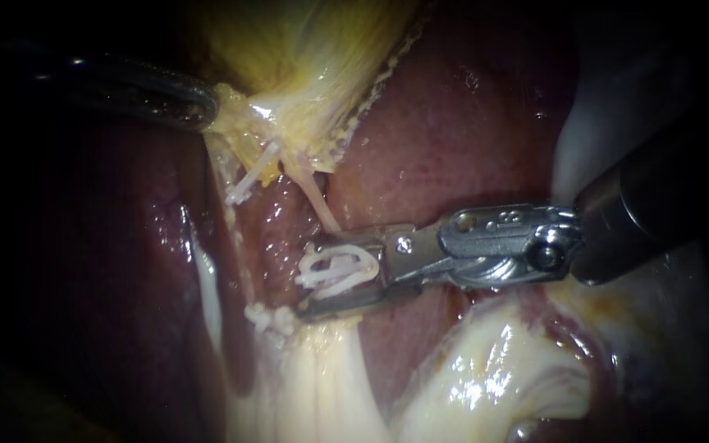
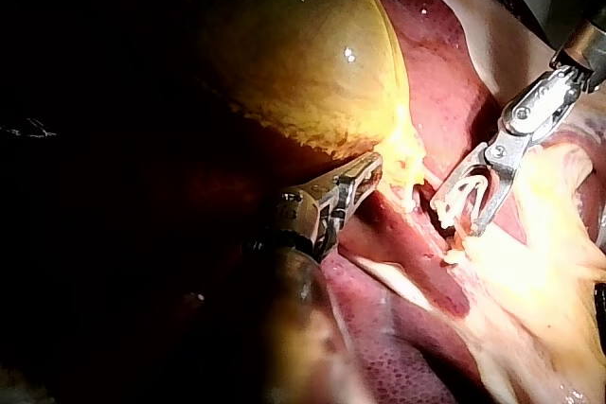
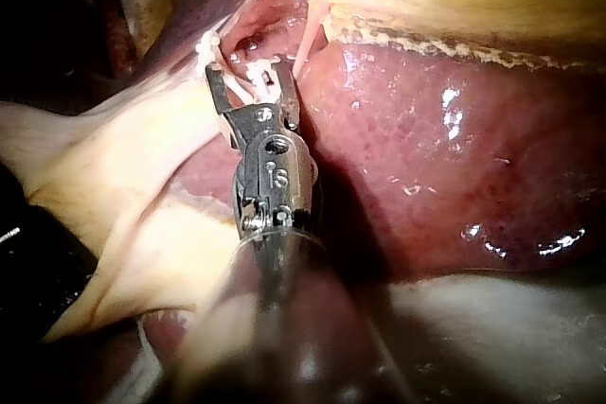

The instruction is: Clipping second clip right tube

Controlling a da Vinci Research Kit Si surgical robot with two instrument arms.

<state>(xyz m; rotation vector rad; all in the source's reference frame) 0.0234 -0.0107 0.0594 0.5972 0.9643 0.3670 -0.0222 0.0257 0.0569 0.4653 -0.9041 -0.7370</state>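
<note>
My right instrument (image 1: 309,279) comes in from the right, its jaws standing apart with a white clip (image 1: 338,269) held between them. The thin pale right tube (image 1: 315,198) runs down from the gallbladder (image 1: 305,49) to the upper jaw; I cannot tell whether it lies inside the clip. The same jaws (image 2: 457,215) and clip (image 2: 464,198) show in the left wrist view. My left instrument (image 2: 371,169) has its jaws shut on yellow tissue at the gallbladder's lower end. In the endoscope view its dark shaft (image 1: 133,94) ends there.
A white clip (image 1: 244,187) sits on the thin left strand. Another white clip (image 1: 271,317) lies just below the lower jaw's tip. Dark red liver (image 1: 453,123) lies behind the tubes. Pale fatty tissue (image 1: 486,377) bulges under the right shaft.
</note>
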